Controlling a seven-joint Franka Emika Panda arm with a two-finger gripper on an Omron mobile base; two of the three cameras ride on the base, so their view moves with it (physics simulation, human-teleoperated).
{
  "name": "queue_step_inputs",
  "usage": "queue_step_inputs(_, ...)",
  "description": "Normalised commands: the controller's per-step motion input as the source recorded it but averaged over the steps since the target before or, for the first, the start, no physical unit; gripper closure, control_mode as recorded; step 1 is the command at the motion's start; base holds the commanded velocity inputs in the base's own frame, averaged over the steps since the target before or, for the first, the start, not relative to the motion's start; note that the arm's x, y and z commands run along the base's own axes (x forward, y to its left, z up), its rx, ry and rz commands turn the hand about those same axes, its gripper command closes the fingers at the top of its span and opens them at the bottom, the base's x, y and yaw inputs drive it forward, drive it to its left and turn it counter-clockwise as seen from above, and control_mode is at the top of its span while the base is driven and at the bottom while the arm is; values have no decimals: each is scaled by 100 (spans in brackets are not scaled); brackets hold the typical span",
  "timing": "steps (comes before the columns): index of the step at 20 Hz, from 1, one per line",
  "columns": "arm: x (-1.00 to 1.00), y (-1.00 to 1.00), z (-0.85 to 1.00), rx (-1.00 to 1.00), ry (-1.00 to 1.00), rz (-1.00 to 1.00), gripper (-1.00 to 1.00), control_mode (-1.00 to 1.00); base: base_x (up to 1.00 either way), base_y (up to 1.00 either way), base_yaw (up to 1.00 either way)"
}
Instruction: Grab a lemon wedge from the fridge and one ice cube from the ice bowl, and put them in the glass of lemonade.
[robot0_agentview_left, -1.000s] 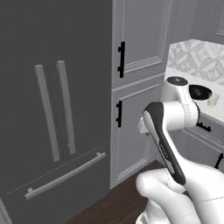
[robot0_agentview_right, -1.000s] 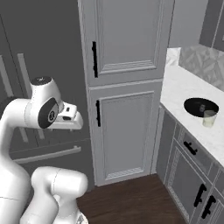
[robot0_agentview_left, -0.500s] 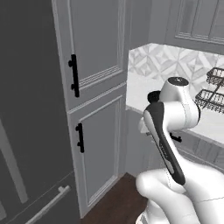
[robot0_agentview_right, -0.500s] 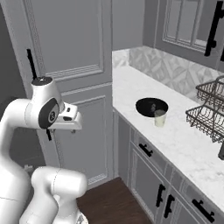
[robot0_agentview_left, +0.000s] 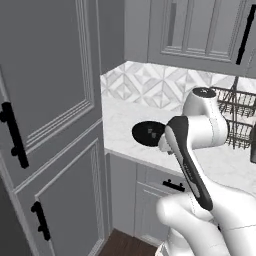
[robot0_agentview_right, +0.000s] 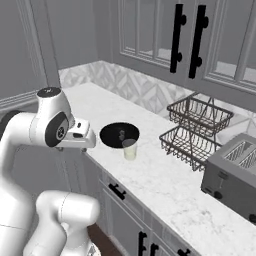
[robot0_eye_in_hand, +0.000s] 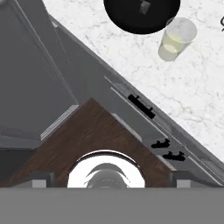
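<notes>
The ice bowl (robot0_agentview_right: 119, 135), round and black, sits on the marble counter (robot0_agentview_right: 165, 185) with one small ice cube (robot0_agentview_right: 121, 133) in it. The glass of lemonade (robot0_agentview_right: 130, 149) stands upright just in front of it, touching nothing. In the hand view the ice bowl (robot0_eye_in_hand: 140, 15) and the glass of lemonade (robot0_eye_in_hand: 177, 39) lie at the top, far from my gripper (robot0_eye_in_hand: 112, 180), which is open with nothing between its fingers and hangs over the wooden floor beside the counter front. The left base view has the ice bowl (robot0_agentview_left: 147, 134) partly behind my arm. The fridge and the lemon wedge are out of view.
A two-tier wire rack (robot0_agentview_right: 197, 127) and a dark toaster (robot0_agentview_right: 235, 170) stand on the counter to the right of the glass. Tall grey panelled cabinets (robot0_agentview_left: 50, 125) with black handles rise on the left. Drawers with black handles (robot0_eye_in_hand: 141, 106) run under the counter edge.
The whole scene has slid left as the base drove right: the fridge has left the views, and the counter, bowl and glass have moved toward the middle, and the rack has come in. The arm's pose and open gripper are unchanged.
</notes>
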Motion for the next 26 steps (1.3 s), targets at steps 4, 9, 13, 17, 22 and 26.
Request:
queue_step_inputs(4, 0, 0, 0, 0, 0, 0, -100, 100, 91, 0, -39)
queue_step_inputs(9, 10, 0, -5, 0, -2, -1, -100, -100, 58, 0, -19)
queue_step_inputs(13, 64, 0, -32, 0, -10, -2, -100, -100, 0, 0, 0)
queue_step_inputs(17, 97, 0, -44, 0, -12, 0, -100, -100, 0, 0, 0)
queue_step_inputs(22, 98, 1, -39, 0, -2, 0, -100, -100, 0, 0, 0)
queue_step_inputs(26, 76, 17, -22, 0, 6, -4, -100, -100, 0, 0, 0)
